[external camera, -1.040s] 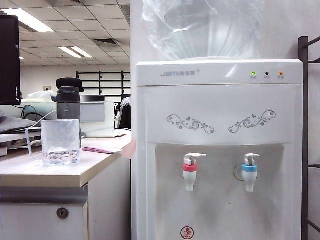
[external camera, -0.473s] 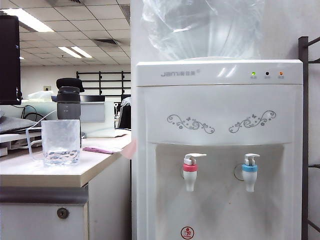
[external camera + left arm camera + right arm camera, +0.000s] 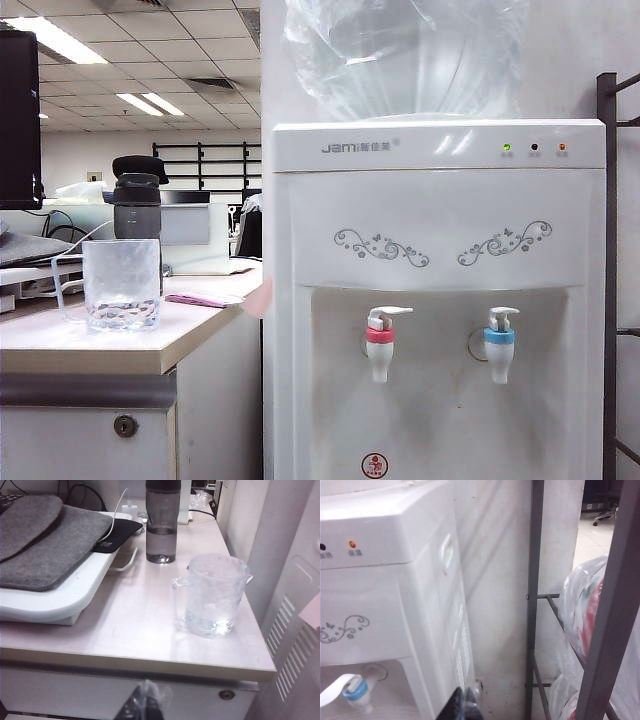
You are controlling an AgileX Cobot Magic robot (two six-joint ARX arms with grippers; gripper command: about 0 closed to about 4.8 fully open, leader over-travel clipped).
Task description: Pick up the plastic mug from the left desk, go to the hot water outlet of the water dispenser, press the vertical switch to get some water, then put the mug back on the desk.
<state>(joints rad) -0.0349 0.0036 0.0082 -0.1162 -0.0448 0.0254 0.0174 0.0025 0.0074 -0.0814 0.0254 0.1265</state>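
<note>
- Plastic mug [image 3: 215,595]: upright on left desk [image 3: 125,630] surface nr its corner, a little water inside.
- Dark bottle [image 3: 162,522]: behind mug, part-filled.
- Left gripper [image 3: 145,705]: before desk front, jaws closed, empty.
- Right gripper [image 3: 462,705]: beside water dispenser [image 3: 385,580]; jaws closed, empty.

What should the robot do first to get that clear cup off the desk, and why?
Probably open the left pincer and ease it toward the plastic mug. The mug stands untouched on the left desk, near its edge. That pincer hangs shut in front of the desk; the right pincer faces the water dispenser.
</note>
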